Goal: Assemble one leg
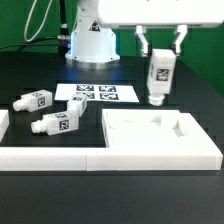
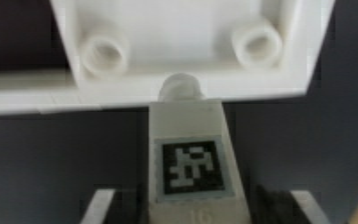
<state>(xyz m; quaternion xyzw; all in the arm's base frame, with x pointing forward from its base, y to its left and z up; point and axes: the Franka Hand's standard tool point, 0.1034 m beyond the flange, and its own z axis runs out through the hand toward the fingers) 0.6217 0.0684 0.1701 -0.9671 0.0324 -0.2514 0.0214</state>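
Note:
My gripper (image 1: pixel 161 50) is shut on a leg (image 1: pixel 159 76), a chunky white peg with a black-and-white tag. It holds the leg upright, stub end down, well above the large white square panel (image 1: pixel 150 135). In the wrist view the leg (image 2: pixel 194 150) runs out from between the fingers (image 2: pixel 101 205), and its stub tip appears at the edge of the panel (image 2: pixel 176 25). Two round holes (image 2: pixel 101 52) (image 2: pixel 256 42) in the panel show beyond the tip.
Three more legs (image 1: pixel 35 100) (image 1: pixel 55 125) lie on the black table at the exterior view's left. The marker board (image 1: pixel 95 93) lies behind them. Long white rails (image 1: pixel 60 158) run along the front. The robot base (image 1: pixel 92 40) stands at the back.

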